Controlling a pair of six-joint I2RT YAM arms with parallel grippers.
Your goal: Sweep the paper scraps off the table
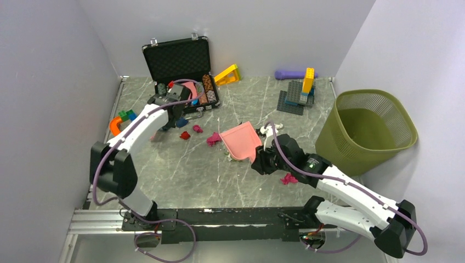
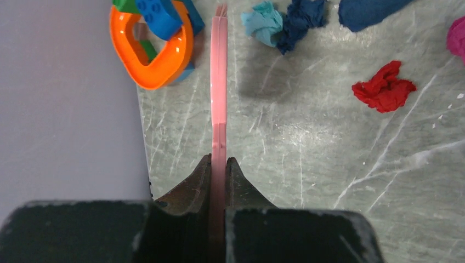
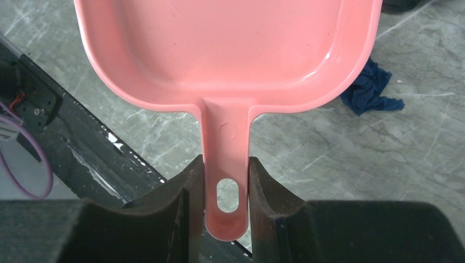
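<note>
Table (image 1: 181, 175) fills only the middle of top view. All scraps lie on it, so task looks early. Bin (image 1: 367, 131) stands off table's right side, near R arm; no scraps visible inside. Open case (image 1: 181, 71) at far left holds chips, not task items.

Pan (image 1: 241, 141) is mid-table, mouth facing far-left. R gripper (image 3: 225, 163) has jaws clamped on pan handle from both sides. Pan inside looks bare in R wrist view.

L gripper (image 2: 219, 164) has jaws closed tight on a thin pink strip (image 2: 219, 82), prob. a brush seen edge-on. Bristles aren't visible, so can't confirm. Strip points past orange ring (image 2: 153, 49) at table's left edge.

Scraps (image 1: 214, 139):
- magenta wad just beside pan mouth
- smaller magenta + red wads between pan and L gripper
- teal + navy wads near strip tip in L wrist view
- one magenta wad on the near side of R arm
- one navy wad beside pan in R wrist view

Done: both tools gripped, pan close to wads. Left: sweep every wad into pan, then prob. tip into bin. None collected yet, as far as views show.
</note>
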